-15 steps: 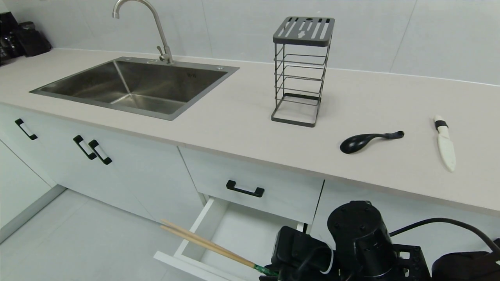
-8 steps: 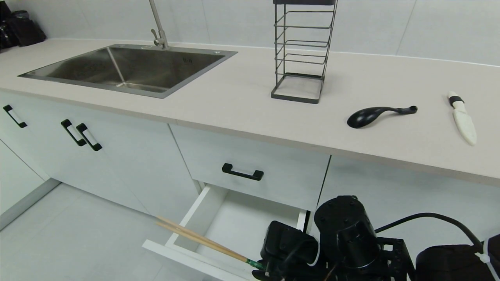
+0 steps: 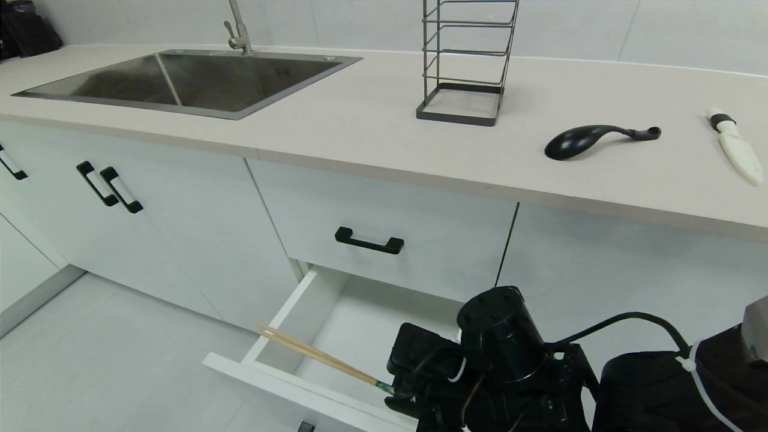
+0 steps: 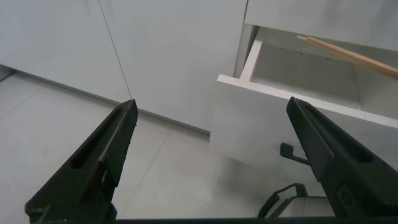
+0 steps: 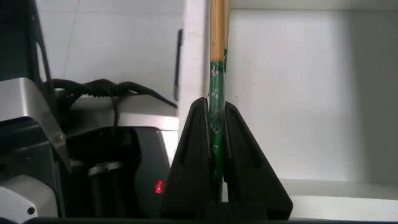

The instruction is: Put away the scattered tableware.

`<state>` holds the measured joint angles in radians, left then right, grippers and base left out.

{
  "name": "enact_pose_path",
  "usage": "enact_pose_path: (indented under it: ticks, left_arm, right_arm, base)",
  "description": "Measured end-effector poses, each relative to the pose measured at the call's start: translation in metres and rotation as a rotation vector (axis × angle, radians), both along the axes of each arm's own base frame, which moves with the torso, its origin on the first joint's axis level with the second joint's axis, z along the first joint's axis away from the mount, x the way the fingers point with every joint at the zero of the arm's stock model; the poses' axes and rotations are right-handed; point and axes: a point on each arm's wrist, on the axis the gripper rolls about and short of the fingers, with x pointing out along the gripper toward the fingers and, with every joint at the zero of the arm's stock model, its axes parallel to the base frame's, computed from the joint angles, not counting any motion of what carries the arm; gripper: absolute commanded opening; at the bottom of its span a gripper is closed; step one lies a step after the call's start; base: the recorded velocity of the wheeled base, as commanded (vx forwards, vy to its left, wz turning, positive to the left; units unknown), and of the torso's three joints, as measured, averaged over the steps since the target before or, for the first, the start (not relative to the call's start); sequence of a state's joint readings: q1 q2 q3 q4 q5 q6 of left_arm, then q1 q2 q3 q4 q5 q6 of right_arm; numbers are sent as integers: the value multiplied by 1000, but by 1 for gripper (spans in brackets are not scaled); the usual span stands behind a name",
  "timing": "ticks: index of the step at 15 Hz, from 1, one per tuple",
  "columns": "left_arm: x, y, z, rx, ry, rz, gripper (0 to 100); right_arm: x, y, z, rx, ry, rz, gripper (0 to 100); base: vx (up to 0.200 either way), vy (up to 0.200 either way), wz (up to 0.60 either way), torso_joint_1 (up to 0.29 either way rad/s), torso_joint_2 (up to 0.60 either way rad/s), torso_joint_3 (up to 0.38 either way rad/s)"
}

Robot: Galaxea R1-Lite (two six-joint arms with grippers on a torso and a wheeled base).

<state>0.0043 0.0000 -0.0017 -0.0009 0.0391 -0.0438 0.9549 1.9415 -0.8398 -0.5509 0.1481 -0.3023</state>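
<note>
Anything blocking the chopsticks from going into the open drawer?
Nothing visible does. The right gripper is shut on the chopsticks, which hang above the open drawer, and no object shows between them and its floor. The sticks slant toward its side wall, so they may need lining up before release.

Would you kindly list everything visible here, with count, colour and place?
chopsticks: 2, wooden with green ends, over the open drawer
spoon: 1, black, on the countertop, right of the rack
knife: 1, white with a black band, countertop, far right
rack: 1, dark wire, countertop, centre back
sink: 1, steel, set into the countertop, left
open drawer: 1, white, lower, pulled out
closed drawer: 1, white with a black handle, above the open one
right gripper: 1, black, shut on the chopsticks
left gripper: 1, black, open, beside the open drawer
</note>
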Motion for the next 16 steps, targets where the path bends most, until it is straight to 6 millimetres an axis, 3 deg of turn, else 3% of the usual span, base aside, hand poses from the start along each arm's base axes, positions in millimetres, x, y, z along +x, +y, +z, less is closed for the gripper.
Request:
enact_pose_path:
  ticks: [7, 16]
  left_arm:
    - [0, 0, 0, 0, 0, -1, 100]
    - [0, 0, 0, 0, 0, 0, 100]
  right_arm:
    - [18, -1, 18, -4, -120, -208, 0]
    - [24, 21, 7, -166, -56, -230, 0]
  base:
    - [0, 0, 0, 1, 23, 18]
    - [0, 0, 0, 0, 0, 0]
